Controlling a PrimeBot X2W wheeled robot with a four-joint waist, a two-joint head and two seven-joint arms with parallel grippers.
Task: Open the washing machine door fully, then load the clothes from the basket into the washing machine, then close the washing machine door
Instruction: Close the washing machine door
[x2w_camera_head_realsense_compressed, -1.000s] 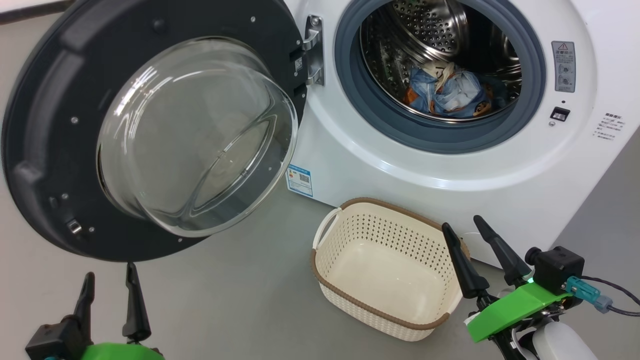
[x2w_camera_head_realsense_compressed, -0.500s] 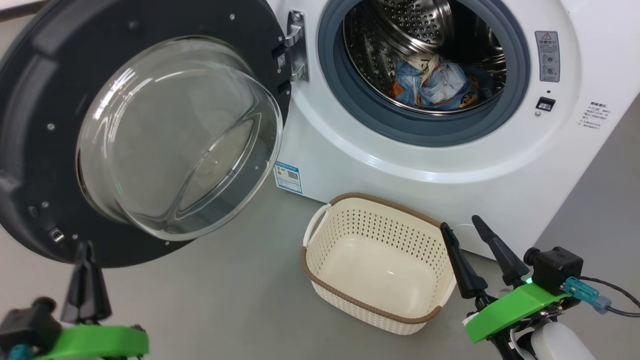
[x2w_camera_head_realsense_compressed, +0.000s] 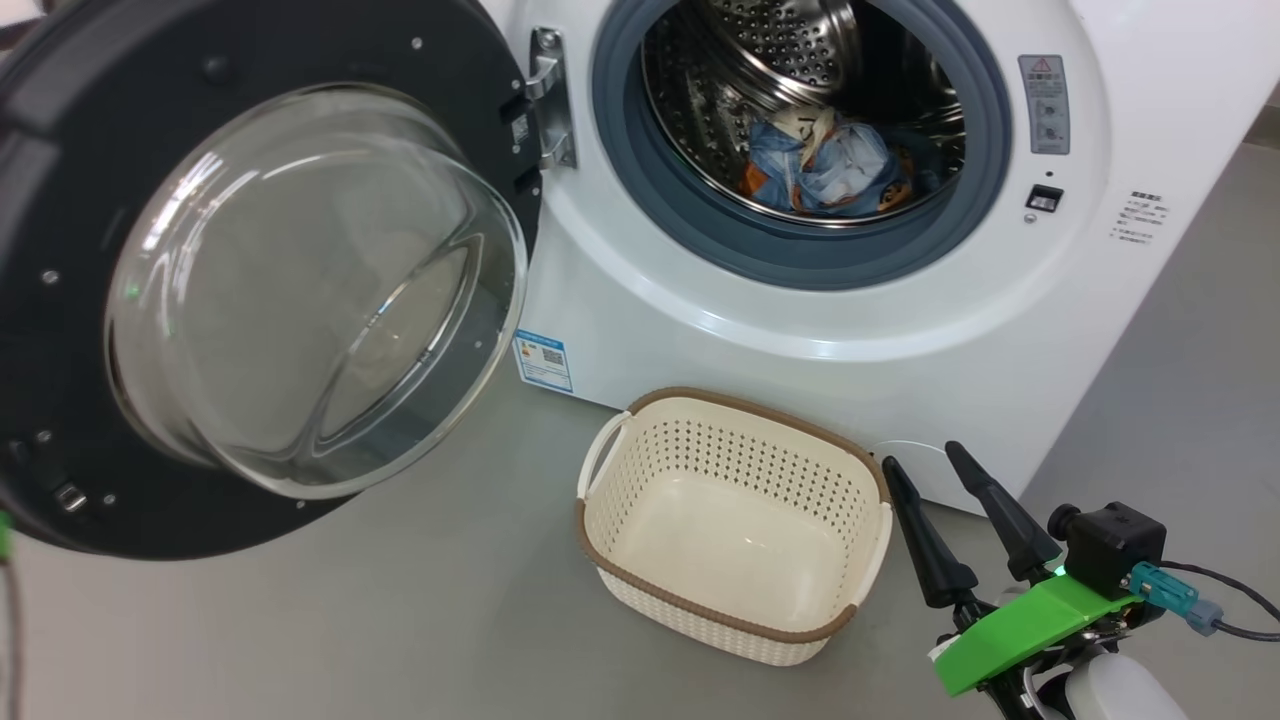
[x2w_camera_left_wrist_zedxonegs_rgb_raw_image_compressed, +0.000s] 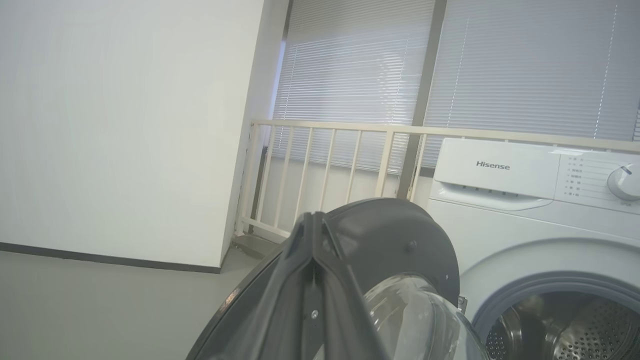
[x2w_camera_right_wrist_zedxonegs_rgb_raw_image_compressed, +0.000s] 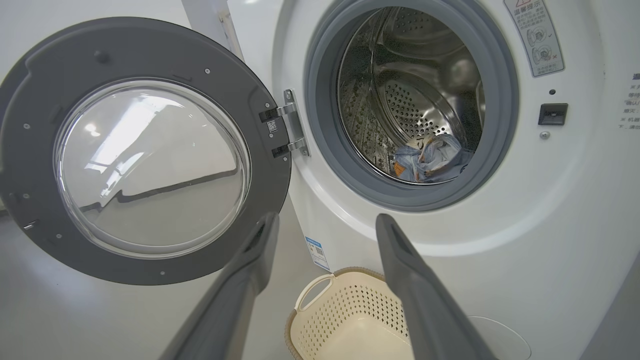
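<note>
The washing machine door (x2w_camera_head_realsense_compressed: 60, 200) stands swung wide open to the left, its glass bowl bulging toward me. The white washing machine (x2w_camera_head_realsense_compressed: 760, 320) shows its steel drum, and the blue bear-print clothes (x2w_camera_head_realsense_compressed: 820, 165) lie inside it. On the floor in front, the cream basket (x2w_camera_head_realsense_compressed: 735, 405) has nothing in it. Just right of the basket, my right gripper (x2w_camera_head_realsense_compressed: 918, 455) is open and holds nothing. In the right wrist view the right gripper (x2w_camera_right_wrist_zedxonegs_rgb_raw_image_compressed: 327, 220) frames the basket. My left gripper (x2w_camera_left_wrist_zedxonegs_rgb_raw_image_compressed: 311, 220) is shut with nothing in it, in front of the door (x2w_camera_left_wrist_zedxonegs_rgb_raw_image_compressed: 400, 235).
Grey floor (x2w_camera_head_realsense_compressed: 400, 620) surrounds the basket. A cream railing (x2w_camera_left_wrist_zedxonegs_rgb_raw_image_compressed: 350, 130), a white wall (x2w_camera_left_wrist_zedxonegs_rgb_raw_image_compressed: 125, 125) and window blinds stand behind and left of the machine. A cable (x2w_camera_head_realsense_compressed: 1240, 590) trails from my right wrist.
The head camera has shifted, so everything sits further left in the picture. My left gripper closed its fingers and left the head view at the lower left. The right gripper stayed open.
</note>
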